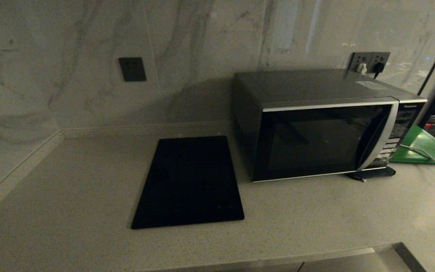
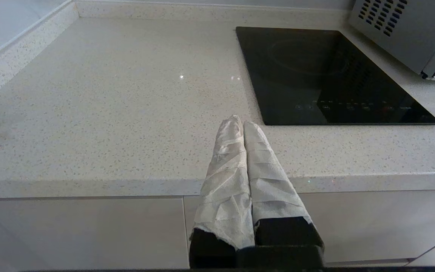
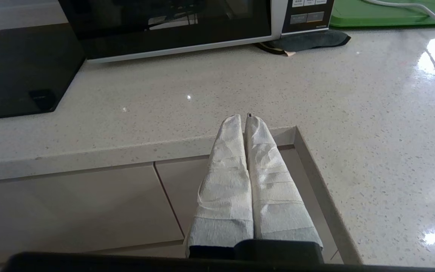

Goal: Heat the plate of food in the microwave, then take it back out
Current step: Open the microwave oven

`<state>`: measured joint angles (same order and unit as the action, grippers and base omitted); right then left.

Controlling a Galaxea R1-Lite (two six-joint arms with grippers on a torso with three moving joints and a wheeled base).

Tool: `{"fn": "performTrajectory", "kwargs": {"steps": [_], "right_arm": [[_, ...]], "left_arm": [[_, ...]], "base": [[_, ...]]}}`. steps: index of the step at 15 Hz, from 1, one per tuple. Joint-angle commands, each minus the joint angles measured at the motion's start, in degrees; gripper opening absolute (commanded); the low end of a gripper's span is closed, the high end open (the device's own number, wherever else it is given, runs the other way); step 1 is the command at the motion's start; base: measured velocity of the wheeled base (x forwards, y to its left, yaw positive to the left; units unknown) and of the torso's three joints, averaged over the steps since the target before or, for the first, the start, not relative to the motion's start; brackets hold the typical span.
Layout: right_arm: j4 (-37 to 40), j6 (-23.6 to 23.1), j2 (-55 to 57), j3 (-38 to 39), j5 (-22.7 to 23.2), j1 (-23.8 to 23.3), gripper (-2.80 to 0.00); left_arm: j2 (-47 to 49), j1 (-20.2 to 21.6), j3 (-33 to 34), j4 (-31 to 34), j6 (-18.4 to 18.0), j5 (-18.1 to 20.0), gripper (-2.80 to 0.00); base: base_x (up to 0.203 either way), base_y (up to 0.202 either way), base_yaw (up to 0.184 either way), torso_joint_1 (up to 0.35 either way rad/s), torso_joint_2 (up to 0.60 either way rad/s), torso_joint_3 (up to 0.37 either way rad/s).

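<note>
Both clenched, empty, the left gripper (image 2: 243, 122) and right gripper (image 3: 243, 118) hover before the counter edge, microwave (image 1: 323, 130) well beyond.

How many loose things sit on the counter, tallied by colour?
Black and silver: 1, the microwave, door closed.
Black: 2, the slab and the dark pad under the microwave's front corner.
Green: 1, the board.
Total: 4. No plate shows in any view.
</note>
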<state>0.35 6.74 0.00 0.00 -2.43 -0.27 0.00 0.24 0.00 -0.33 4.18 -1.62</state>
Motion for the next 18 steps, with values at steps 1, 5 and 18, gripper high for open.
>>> {"fn": "performTrajectory", "kwargs": {"steps": [1, 5, 18], "right_arm": [[0.00, 0.03, 0.09, 0.09, -0.03, 0.00, -2.80], [0.00, 0.03, 0.01, 0.09, -0.03, 0.00, -2.80], [0.00, 0.07, 0.06, 0.09, -0.08, 0.00, -2.80]], "left_arm": [[0.09, 0.02, 0.00, -0.02, 0.04, -0.05, -2.80], [0.01, 0.02, 0.00, -0.02, 0.04, -0.05, -2.80], [0.09, 0.02, 0.00, -0.02, 0.04, -0.05, -2.80]], "base": [[0.000, 0.000, 0.000, 0.000, 0.00, 0.000], [0.000, 0.000, 0.000, 0.000, 0.00, 0.000], [0.000, 0.000, 0.000, 0.000, 0.00, 0.000]]}}
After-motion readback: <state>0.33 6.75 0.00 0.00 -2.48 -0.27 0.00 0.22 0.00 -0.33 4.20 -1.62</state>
